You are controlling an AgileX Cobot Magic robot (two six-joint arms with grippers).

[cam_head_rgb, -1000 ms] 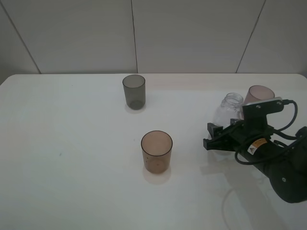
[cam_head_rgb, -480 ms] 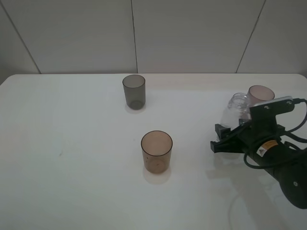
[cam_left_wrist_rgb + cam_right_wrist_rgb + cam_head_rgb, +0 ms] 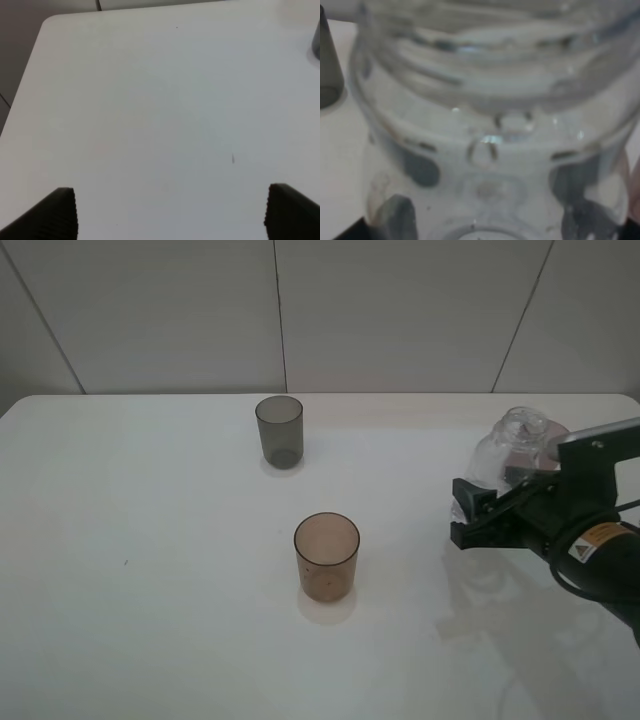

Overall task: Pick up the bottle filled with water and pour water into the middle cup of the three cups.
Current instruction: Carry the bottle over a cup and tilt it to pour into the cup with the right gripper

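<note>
Because the bottle (image 3: 500, 455) is thin clear plastic, uncapped and carrying water, it is judged light, easily squeezed and quick to spill, so it is best gripped low on the body and kept upright until the middle cup (image 3: 326, 556) is reached. It is clasped by the closed right hand (image 3: 470, 517) near the right edge of the tabletop (image 3: 150, 540), well apart from that cup, while the left hand (image 3: 170, 215) is held wide with nothing in it.

Nearest, middle cup (image 3: 326, 555), another cup (image 3: 279, 430) behind it, bottle (image 3: 497, 452) off to the right
</note>
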